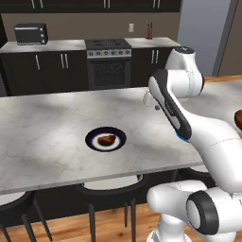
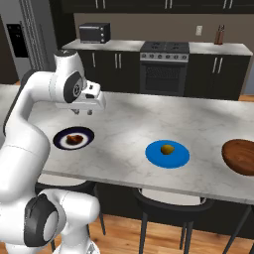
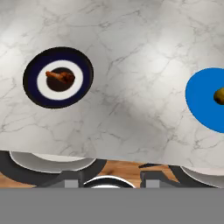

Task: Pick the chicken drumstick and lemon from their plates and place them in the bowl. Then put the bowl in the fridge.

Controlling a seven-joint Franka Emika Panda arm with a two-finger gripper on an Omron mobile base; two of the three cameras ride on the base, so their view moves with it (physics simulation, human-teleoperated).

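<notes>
Chicken drumstick (image 2: 75, 139) sat on the white centre of the navy plate (image 2: 60, 134), near the counter's (image 2: 149, 119) front edge. Lemon (image 2: 167, 148) lay on the bright blue plate (image 2: 178, 157) further along, well apart from the drumstick; wooden bowl (image 2: 240, 156) sat beyond that at the counter end. Gripper (image 2: 82, 112) hung above the counter, to the right of the navy plate, touching nothing. Fingers were spread apart.

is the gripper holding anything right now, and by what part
Nothing is held. The gripper hangs above the counter, the chicken drumstick lies on its navy plate, and the lemon on the blue plate.
</notes>
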